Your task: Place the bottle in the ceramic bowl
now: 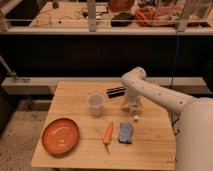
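The bottle [116, 91], clear with a white cap, is on the wooden table [80, 90] under the gripper, well apart from the ceramic bowl [60, 135], which sits at the front left corner. The gripper [133, 111] points downward over the bottle and behind a blue sponge [126, 133]; it is open. A clear cup [96, 104] stands upright near the table's middle, left of the bottle. An orange carrot [108, 133] lies between bowl and sponge, just beside the sponge.
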You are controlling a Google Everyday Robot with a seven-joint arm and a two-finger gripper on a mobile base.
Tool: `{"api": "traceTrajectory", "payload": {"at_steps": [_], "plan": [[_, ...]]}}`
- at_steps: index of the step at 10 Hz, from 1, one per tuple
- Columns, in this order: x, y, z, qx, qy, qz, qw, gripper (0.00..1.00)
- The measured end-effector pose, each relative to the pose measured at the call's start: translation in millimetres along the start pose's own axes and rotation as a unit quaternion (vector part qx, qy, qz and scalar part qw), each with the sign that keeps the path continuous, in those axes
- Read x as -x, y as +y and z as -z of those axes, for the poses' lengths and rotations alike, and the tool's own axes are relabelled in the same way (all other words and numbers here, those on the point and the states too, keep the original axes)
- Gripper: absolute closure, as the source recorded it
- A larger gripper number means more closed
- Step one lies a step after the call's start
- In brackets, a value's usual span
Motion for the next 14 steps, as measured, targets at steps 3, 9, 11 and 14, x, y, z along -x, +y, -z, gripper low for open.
{"api": "traceTrajectory", "payload": {"at_steps": [3,9,11,14], "plan": [[-1.9,-0.2,-5.0,-0.003,0.002,0.0,1.0,0.31],[1.9,-5.3,-11.2,-0.004,0.007,-0.008,0.9999,0.68],[3.5,-6.3,-9.7,-0.004,0.009,-0.008,0.9999,0.88],[4.4,-28.3,6.8,-0.008,0.018,-0.006,0.9998,0.97]]}}
